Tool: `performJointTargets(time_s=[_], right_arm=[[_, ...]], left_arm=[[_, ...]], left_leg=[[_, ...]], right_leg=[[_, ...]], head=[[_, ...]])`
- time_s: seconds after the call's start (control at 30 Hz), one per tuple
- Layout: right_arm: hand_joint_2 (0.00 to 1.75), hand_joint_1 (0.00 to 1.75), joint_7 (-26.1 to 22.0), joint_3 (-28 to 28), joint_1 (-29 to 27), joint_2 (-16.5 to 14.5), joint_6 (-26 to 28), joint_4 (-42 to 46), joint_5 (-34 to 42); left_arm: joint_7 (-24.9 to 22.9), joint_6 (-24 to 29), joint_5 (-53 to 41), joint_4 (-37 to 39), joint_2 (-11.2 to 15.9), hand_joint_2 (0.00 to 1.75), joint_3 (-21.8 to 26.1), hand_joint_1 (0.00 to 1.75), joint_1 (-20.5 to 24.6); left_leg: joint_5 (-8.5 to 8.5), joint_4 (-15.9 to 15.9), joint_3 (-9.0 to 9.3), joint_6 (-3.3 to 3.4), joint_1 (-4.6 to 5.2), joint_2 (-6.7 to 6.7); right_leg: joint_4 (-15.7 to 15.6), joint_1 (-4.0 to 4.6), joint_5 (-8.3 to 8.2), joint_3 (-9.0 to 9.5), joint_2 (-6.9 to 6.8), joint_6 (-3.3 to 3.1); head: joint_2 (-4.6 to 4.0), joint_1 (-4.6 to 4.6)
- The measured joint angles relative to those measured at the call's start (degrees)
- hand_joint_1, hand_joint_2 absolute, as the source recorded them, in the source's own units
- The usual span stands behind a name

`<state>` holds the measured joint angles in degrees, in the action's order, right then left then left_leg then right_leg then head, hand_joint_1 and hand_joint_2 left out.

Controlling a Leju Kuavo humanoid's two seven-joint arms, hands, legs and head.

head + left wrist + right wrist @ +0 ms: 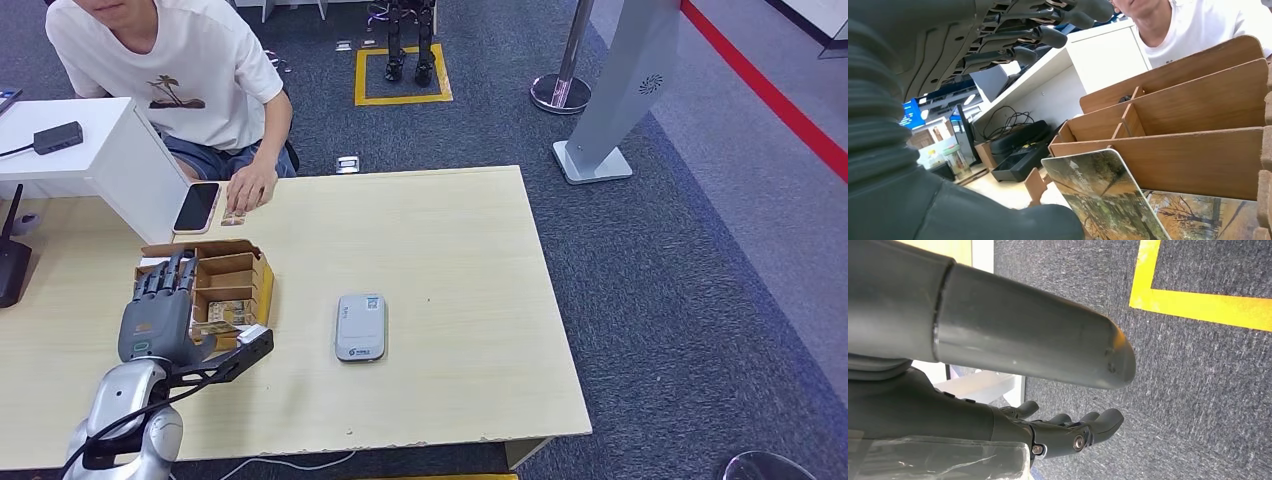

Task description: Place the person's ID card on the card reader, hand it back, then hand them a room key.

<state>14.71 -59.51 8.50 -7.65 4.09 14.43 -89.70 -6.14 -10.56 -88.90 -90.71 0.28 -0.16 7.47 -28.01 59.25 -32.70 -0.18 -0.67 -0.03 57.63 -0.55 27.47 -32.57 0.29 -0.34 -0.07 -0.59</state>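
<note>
My left hand [160, 315] hovers over a wooden compartment box [262, 285] at the table's left, fingers stretched out flat above it. In the left wrist view the fingers [1038, 35] are spread well above the thumb [998, 220]. A room key card [1098, 195] with a scenic print leans up out of the box beside that thumb, and I cannot tell whether they touch. The grey card reader [360, 327] lies bare on the table to the box's right. A small card [233, 217] lies under the person's hand [250, 188]. My right hand [1068, 432] hangs over the carpet, holding nothing.
The person sits behind the table's far left edge. A phone [197, 207] lies beside their hand. A white stand [110, 155] rises at the far left, with a black router [12, 262] next to it. Open tabletop stretches to the right of the reader.
</note>
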Motion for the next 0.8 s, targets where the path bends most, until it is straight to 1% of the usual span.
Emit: performJointTargets(time_s=[0.03,0.8], right_arm=[[0.0,0.0,0.0,0.0,0.0,0.0,0.0,0.0,0.0],[0.0,0.0,-0.1,0.0,0.2,0.0,0.3,0.0,0.1]], left_arm=[[0.0,0.1,0.0,0.1,0.0,1.75,0.0,1.75,0.0],[0.3,0.1,0.6,0.4,-0.5,1.75,0.0,1.75,0.8]], left_leg=[[0.0,0.0,0.0,0.0,0.0,0.0],[0.0,0.0,0.0,0.0,0.0,0.0]], right_leg=[[0.0,0.0,0.0,0.0,0.0,0.0],[0.0,0.0,0.0,0.0,0.0,0.0]], head=[[0.0,0.0],[0.0,0.0]])
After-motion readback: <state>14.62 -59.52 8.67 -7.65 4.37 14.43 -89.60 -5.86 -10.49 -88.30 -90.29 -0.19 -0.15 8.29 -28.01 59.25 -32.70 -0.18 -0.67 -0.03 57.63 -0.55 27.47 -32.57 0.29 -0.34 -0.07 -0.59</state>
